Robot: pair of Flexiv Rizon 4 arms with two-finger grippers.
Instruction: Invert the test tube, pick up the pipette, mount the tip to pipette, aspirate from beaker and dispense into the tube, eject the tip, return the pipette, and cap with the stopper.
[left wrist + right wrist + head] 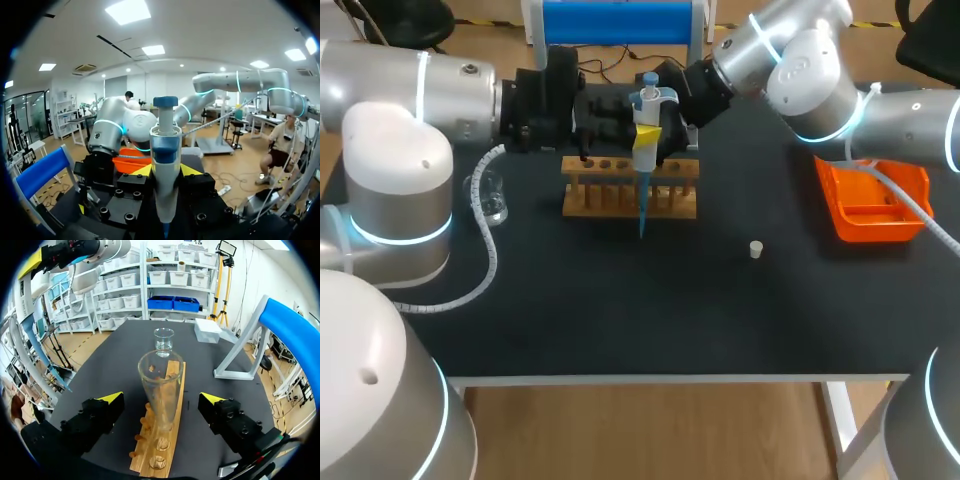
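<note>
Left gripper (166, 172): clamped on upright pipette (165, 145), tip (642, 212) down by wooden rack (630, 198) | Right gripper (161, 400): fingers (113, 399) spread, clear of test tube (161, 385) standing in rack between them | Stopper (756, 249): apart, right of rack

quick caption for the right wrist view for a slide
Open right gripper straddles the tube in the rack, beaker ahead.

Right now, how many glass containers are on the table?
2: a test tube standing in the wooden rack, and a beaker on the table past the rack's far end. More could be hidden.
</note>
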